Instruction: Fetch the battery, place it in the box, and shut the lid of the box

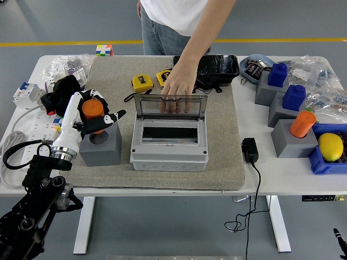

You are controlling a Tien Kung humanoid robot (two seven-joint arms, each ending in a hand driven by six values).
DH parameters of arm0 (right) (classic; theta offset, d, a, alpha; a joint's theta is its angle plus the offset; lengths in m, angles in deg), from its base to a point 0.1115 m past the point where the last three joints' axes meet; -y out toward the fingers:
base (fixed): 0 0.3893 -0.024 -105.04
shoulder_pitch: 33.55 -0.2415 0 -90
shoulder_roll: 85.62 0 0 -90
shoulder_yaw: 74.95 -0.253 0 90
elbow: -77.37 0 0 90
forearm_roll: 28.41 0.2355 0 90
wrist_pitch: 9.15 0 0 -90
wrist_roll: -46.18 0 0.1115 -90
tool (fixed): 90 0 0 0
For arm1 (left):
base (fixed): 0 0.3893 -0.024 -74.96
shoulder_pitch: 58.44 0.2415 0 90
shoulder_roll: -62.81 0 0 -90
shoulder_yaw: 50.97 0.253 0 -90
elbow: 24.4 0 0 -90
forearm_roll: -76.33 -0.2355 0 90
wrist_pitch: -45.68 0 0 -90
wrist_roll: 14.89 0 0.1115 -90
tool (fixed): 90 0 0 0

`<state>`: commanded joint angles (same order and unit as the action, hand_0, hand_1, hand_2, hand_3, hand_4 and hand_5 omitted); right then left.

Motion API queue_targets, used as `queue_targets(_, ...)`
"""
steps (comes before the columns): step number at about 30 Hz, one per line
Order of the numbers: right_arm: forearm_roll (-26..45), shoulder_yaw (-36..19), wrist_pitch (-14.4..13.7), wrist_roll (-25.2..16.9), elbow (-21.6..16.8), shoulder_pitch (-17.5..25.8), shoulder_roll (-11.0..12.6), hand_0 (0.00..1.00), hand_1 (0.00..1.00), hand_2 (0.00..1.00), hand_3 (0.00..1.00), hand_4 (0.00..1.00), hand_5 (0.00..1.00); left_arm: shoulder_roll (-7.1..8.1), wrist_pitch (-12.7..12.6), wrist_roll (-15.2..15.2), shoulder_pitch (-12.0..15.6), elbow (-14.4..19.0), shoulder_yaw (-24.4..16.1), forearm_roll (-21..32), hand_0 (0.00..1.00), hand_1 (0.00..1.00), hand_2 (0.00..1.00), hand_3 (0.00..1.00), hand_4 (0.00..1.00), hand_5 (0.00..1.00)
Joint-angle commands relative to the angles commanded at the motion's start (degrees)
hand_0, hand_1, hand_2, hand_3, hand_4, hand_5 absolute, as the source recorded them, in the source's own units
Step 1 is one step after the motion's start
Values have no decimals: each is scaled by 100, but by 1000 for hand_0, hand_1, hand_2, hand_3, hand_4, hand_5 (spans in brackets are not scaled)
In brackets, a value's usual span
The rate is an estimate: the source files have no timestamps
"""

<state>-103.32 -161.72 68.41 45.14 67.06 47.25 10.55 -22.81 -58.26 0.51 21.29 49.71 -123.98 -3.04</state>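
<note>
My left hand [93, 116] is shut on an orange cylindrical battery [92, 110] and holds it lifted just above its grey holder block [101, 148] at the mat's left. The grey box [169, 143] sits in the middle of the mat with its clear lid [171, 106] standing open. A person's hand [176, 85] rests on the lid's top edge, fingers behind the clear panel. My right hand is out of view but for a fingertip at the bottom right corner.
Two yellow tape measures [143, 83] and a black case [217, 66] lie behind the box. At the right are grey blocks with blue [294, 97] and orange [302, 124] batteries and a blue bin [323, 161] holding a lemon. A power strip [33, 142] lies far left.
</note>
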Motion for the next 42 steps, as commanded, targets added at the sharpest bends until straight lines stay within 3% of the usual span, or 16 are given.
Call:
queue_targets(1, -2, 0, 0, 1, 0, -1, 1, 877, 877, 833, 868, 998, 998, 16, -65, -18, -14, 51, -3, -140, 20, 2, 47, 47, 998, 42)
queue_targets(2, -6, -4, 1, 2, 0, -4, 1, 876, 877, 834, 868, 998, 998, 37, -136, -35, -33, 123, -4, -277, 15, 2, 35, 18, 998, 220)
queue_targets(7, -15, -5, 0, 6, 0, 0, 1, 876, 877, 834, 868, 998, 998, 110, -374, -76, -78, 434, 13, -808, 15, 2, 35, 18, 998, 220)
queue_targets(8, -14, -4, 1, 5, 0, 1, 2, 876, 877, 834, 868, 998, 998, 115, -397, -74, -79, 487, 19, -880, 29, 2, 21, 2, 998, 473)
queue_targets(12, -23, -14, 2, 7, 0, 5, 7, 876, 877, 834, 868, 998, 998, 162, -502, -114, -71, 840, 106, -1229, 29, 2, 21, 2, 998, 473)
queue_targets(13, -25, -19, 0, 7, 0, 3, 10, 876, 877, 834, 868, 998, 998, 205, -543, -192, -79, 1008, 177, -1423, 29, 2, 21, 2, 998, 473)
queue_targets(14, -27, -21, 0, 7, 0, 1, 12, 876, 877, 833, 869, 998, 998, 241, -564, -237, -89, 1123, 236, -1555, 32, 2, 13, 2, 996, 610)
queue_targets(19, -38, -46, 0, 1, 0, -27, 23, 876, 877, 833, 869, 998, 998, 536, -689, -535, -217, 1658, 665, -2347, 32, 2, 13, 2, 996, 610)
queue_targets(23, -59, -76, -2, -1, 0, -38, 33, 876, 879, 834, 868, 998, 998, 691, -780, -640, -350, 1859, 1045, -2754, 31, 2, 10, 2, 998, 591)
queue_targets(27, -60, -86, -4, -8, 0, -41, 28, 875, 878, 834, 869, 998, 998, 621, -824, -665, -394, 1742, 1151, -2938, 30, 2, 4, 2, 971, 589)
queue_targets(31, -90, -114, -5, 4, 0, -34, 35, 875, 878, 834, 869, 998, 998, 698, -862, -748, -425, 1750, 1389, -3309, 30, 2, 4, 2, 971, 589)
queue_targets(32, -107, -129, -4, 10, 0, -33, 36, 875, 879, 834, 869, 998, 998, 726, -870, -770, -445, 1734, 1481, -3406, 30, 2, 2, 2, 998, 357)
queue_targets(37, -112, -143, -7, 7, 0, -47, 42, 875, 879, 834, 869, 998, 998, 734, -808, -893, -495, 1564, 1690, -3841, 30, 2, 2, 2, 998, 357)
queue_targets(38, -108, -140, -7, 4, 0, -51, 45, 874, 879, 833, 868, 998, 998, 734, -767, -922, -500, 1527, 1716, -3933, 23, 2, 2, 17, 998, 18)
queue_targets(42, -115, -159, -8, 2, 0, -60, 49, 874, 879, 833, 868, 998, 998, 757, -645, -1019, -505, 1437, 1802, -4254, 23, 2, 2, 17, 998, 18)
